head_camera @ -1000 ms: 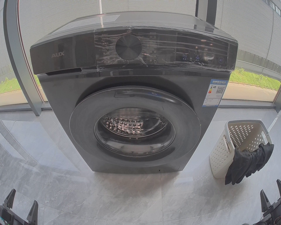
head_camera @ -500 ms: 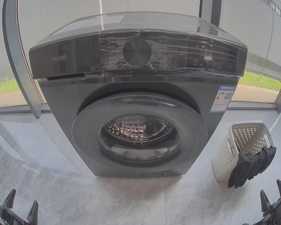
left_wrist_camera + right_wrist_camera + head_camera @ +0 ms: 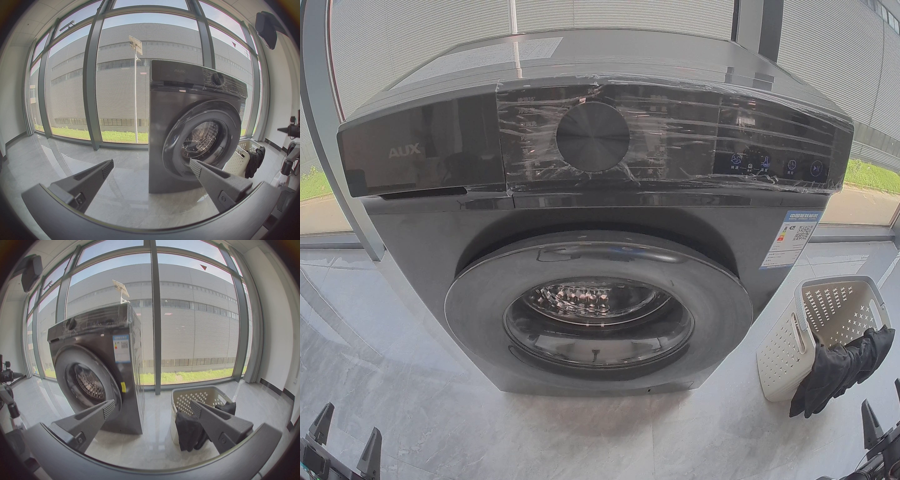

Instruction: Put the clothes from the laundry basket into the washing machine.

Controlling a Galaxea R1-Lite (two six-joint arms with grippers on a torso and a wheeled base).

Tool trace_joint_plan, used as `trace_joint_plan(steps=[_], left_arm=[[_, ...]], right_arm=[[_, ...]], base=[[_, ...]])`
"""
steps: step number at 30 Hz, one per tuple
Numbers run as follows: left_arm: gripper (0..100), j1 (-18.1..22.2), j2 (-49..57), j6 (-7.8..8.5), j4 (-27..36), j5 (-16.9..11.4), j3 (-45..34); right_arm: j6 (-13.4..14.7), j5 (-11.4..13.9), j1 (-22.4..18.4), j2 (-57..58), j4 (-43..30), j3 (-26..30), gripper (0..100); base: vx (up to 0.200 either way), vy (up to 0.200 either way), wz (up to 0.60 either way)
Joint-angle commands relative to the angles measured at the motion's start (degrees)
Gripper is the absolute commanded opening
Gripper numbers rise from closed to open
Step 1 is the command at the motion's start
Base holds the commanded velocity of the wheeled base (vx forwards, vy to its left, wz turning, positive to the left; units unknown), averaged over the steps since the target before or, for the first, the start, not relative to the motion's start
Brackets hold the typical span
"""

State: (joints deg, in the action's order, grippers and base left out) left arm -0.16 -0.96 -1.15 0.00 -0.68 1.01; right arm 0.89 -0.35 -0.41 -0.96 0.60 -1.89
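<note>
One dark-grey washing machine (image 3: 425, 250) on tiled floor (image 3: 487, 437); round door (image 3: 599, 319) shut, film over ctrl panel (image 3: 675, 137). White perforated laundry basket (image 3: 778, 356) just beside it, robot's R side; black garment (image 3: 837, 369) draped over its rim. Label sticker (image 3: 790, 239) on machine front, upper R corner. L gripper (image 3: 150, 163), R gripper (image 3: 152, 403): fingers spread, empty.

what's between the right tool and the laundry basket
Bare floor only, in the right wrist and head views; the right tool is open, short of the laundry basket.
</note>
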Motion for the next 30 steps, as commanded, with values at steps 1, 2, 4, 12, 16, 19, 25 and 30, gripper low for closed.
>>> trace_joint_plan(steps=[1, 2, 4, 12, 16, 19, 25, 30], left_arm=[[100, -0.02, 0.96, 0.18, 0.00, -0.02, -0.92], [100, -0.02, 0.96, 0.18, 0.00, -0.02, -0.92], [100, -0.02, 0.96, -0.08, 0.00, -0.02, -0.92], [100, -0.02, 0.96, -0.08, 0.00, -0.02, -0.92], [100, -0.02, 0.96, -0.08, 0.00, -0.02, -0.92], [100, -0.02, 0.96, 0.00, 0.00, -0.02, -0.92], [100, -0.02, 0.96, 0.00, 0.00, -0.02, -0.92], [100, -0.02, 0.96, 0.00, 0.00, -0.02, -0.92]], right_arm=[[2.36, 5.19, 2.00, -3.78, -1.65, -14.02, 100], [2.36, 8.53, 2.96, -6.24, -4.11, -15.42, 100], [2.45, 14.33, 3.93, -11.52, -7.45, -15.78, 100], [-2.03, 32.17, 7.62, -36.39, -2.97, -15.42, 100], [-1.07, 32.08, 12.19, -53.70, 10.65, -15.42, 100], [-0.63, 31.73, 14.21, -64.08, 19.88, -15.25, 100], [-0.36, 25.93, 15.88, -77.96, 30.16, -16.57, 100], [-0.10, 23.56, 16.50, -83.06, 35.44, -18.33, 100]], base=[[0.000, 0.000, 0.00], [0.000, 0.000, 0.00], [0.000, 0.000, 0.00], [0.000, 0.000, 0.00], [0.000, 0.000, 0.00], [0.000, 0.000, 0.00], [0.000, 0.000, 0.00], [0.000, 0.000, 0.00]])
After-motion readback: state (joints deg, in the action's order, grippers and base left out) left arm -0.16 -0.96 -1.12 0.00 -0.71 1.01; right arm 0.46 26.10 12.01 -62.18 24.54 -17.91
